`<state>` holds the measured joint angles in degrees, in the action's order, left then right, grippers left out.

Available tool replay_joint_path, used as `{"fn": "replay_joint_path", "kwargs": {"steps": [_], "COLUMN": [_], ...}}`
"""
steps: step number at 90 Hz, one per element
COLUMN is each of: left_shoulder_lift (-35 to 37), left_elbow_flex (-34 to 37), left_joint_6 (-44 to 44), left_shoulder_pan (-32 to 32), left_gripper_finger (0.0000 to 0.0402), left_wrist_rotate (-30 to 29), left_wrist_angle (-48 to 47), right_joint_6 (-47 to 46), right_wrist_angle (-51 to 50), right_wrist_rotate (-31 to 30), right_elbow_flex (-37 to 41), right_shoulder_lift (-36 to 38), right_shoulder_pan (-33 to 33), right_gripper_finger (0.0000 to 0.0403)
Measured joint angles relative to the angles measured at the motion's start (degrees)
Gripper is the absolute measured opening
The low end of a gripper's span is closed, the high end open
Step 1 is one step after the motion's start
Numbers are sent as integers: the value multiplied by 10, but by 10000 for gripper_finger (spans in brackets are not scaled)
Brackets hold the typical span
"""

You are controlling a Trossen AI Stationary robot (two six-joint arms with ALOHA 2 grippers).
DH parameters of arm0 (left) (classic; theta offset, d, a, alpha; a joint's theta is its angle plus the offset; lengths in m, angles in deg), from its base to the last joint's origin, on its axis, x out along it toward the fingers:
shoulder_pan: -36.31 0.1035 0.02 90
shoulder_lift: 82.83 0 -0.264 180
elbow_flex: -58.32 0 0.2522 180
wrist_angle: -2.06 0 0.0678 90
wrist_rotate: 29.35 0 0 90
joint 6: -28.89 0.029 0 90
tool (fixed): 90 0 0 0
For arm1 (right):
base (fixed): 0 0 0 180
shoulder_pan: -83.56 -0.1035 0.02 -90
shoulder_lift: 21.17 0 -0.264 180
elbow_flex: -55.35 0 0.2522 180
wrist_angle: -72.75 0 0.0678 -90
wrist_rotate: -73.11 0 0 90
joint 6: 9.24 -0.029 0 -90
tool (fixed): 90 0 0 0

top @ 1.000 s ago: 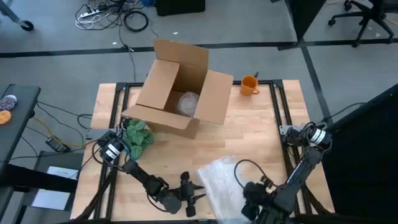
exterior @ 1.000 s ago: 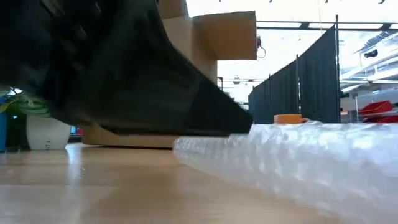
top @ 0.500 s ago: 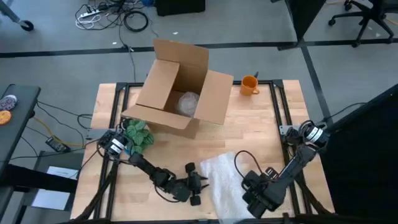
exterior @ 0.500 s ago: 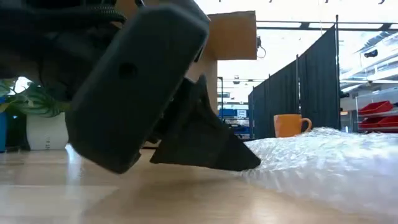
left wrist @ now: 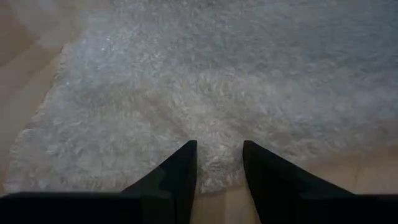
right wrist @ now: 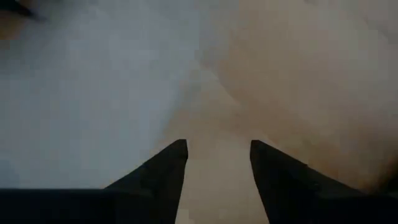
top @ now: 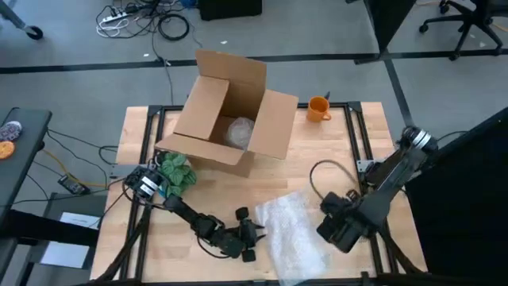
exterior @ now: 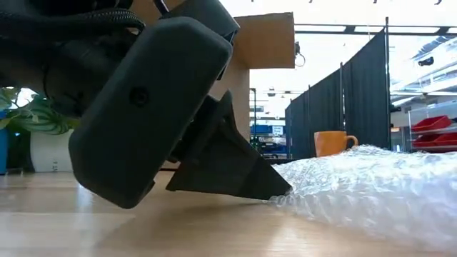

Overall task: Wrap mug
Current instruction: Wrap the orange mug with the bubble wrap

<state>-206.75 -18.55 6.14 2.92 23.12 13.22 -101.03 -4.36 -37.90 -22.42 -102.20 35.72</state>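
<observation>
wood table (top: 333, 151) | on it: box (top: 230, 115), mug (top: 317, 108), bubble wrap (top: 294, 230), plant (top: 176, 171)

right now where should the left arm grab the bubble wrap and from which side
Probably the near left edge of the bubble wrap, approached low from the left. The sheet lies flat on the table, so only a thin rim is pinchable, and the left end effector already sits open at that edge. The mug stands far off at the back.
</observation>
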Motion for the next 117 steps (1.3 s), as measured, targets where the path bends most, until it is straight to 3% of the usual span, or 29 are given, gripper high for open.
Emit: {"fn": "replay_joint_path", "kwargs": {"steps": [17, 32, 55, 81, 93, 109, 117], "left_shoulder_lift": [-1, -1, -2, -3, -3, -3, 4], "left_elbow_flex": [1, 1, 1, 1, 1, 1, 2], "left_joint_6": [0, 7, 14, 30, 32, 63, 79], "left_shoulder_pan": [0, 1, 4, 5, 5, 5, 4], "left_gripper_finger": [117, 117, 117, 117, 117, 117, 117], "left_wrist_rotate": [1, 2, 4, 3, 3, 2, 4], "left_wrist_angle": [10, 12, 15, 25, 25, 26, 21], "right_joint_6": [0, 14, 118, 199, 236, 277, 285], "right_wrist_angle": [152, 290, 449, 561, 619, 695, 699], "right_wrist_rotate": [-10, -10, -30, -30, -8, 27, 39], "right_elbow_flex": [148, 255, 339, 346, 346, 345, 336], "right_shoulder_lift": [106, 143, 117, 63, 51, 54, 54], "right_shoulder_pan": [42, 103, 185, 234, 241, 231, 222], "right_gripper_finger": [158, 158, 158, 154, 121, 19, 7]}}
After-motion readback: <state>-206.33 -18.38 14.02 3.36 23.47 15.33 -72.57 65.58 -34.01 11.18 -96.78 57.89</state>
